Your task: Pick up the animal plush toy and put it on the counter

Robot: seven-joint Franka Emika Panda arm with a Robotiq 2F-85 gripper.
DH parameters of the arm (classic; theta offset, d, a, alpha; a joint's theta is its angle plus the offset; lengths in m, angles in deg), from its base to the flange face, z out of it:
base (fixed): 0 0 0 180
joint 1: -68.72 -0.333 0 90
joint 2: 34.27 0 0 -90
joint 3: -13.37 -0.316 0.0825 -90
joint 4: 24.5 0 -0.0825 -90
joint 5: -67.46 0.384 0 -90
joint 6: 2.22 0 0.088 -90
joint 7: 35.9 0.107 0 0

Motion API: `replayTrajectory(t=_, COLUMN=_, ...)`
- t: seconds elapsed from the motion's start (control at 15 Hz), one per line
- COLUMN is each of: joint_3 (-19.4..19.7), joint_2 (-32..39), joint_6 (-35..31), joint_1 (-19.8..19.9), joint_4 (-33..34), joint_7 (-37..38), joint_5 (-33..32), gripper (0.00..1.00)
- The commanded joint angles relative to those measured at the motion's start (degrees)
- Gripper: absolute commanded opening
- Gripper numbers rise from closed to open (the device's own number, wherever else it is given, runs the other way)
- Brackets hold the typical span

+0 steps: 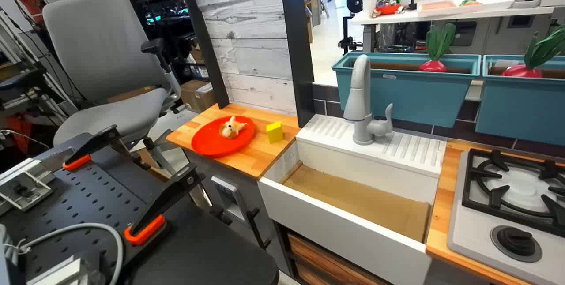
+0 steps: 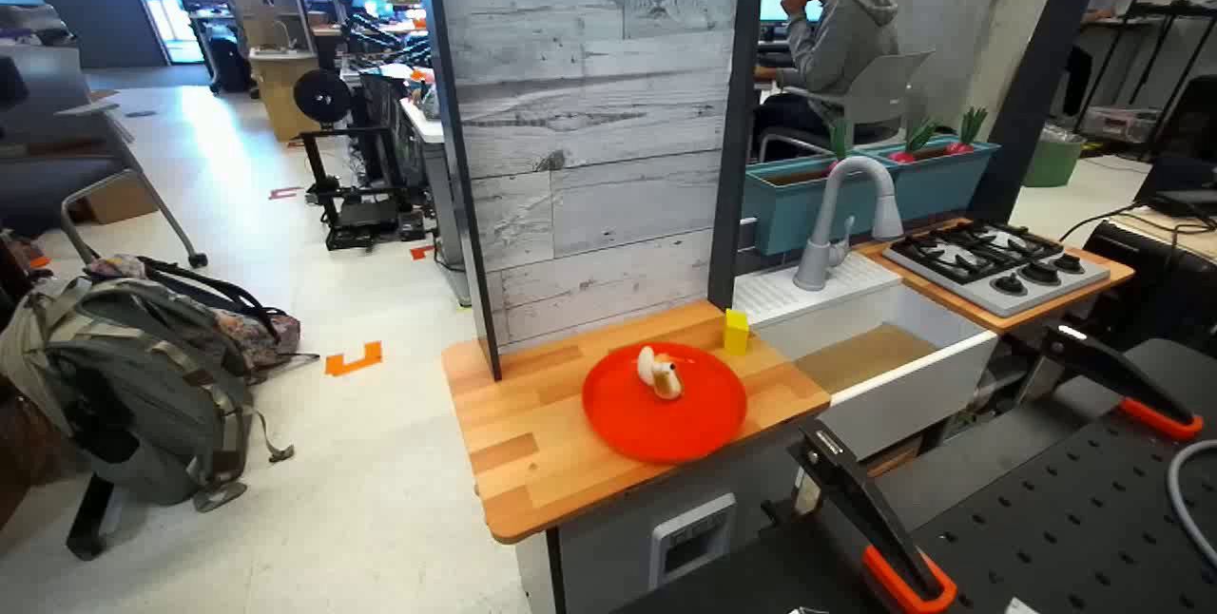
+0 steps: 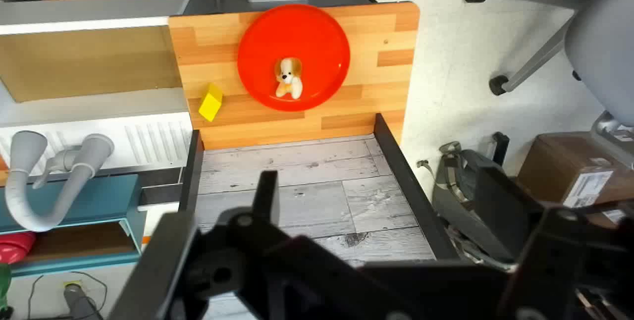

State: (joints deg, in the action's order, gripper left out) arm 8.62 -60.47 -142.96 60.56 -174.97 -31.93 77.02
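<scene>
The wooden desk [image 1: 254, 159] is set between white sink [image 1: 344, 232] and grey chair [image 1: 97, 42]; on its red plate [image 3: 317, 37], the plush dog [image 3: 288, 78] is seated; the tool [image 3: 346, 196] is poised well apart, jaws spread wide.

I see the robot's gripper [image 3: 337, 221] jutting up from the bottom edge of the wrist view, dark and close to the lens. Its fingers [image 3: 502, 213] are spread wide, one off to the left and one off to the right, with a broad gap between. Black joints [image 3: 297, 265] cross the lower part, their detail lost in shadow.
</scene>
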Motion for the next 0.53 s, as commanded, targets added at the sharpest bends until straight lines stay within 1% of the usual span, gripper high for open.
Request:
replayTrajectory(t=0.0, joint_3=-0.11, joint_2=-0.03, joint_6=0.18, joint_1=0.12, joint_4=0.12, joint_7=-0.01, joint_5=0.04, gripper=1.00)
replayTrajectory(t=0.4, joint_3=-0.11, joint_2=-0.03, joint_6=0.17, joint_1=0.12, joint_4=0.13, joint_7=-0.02, joint_5=0.04, gripper=1.00)
replayTrajectory(t=0.47, joint_3=-0.52, joint_2=1.78, joint_6=-3.41, joint_1=0.74, joint_4=0.02, joint_7=1.21, joint_5=-0.07, gripper=1.00)
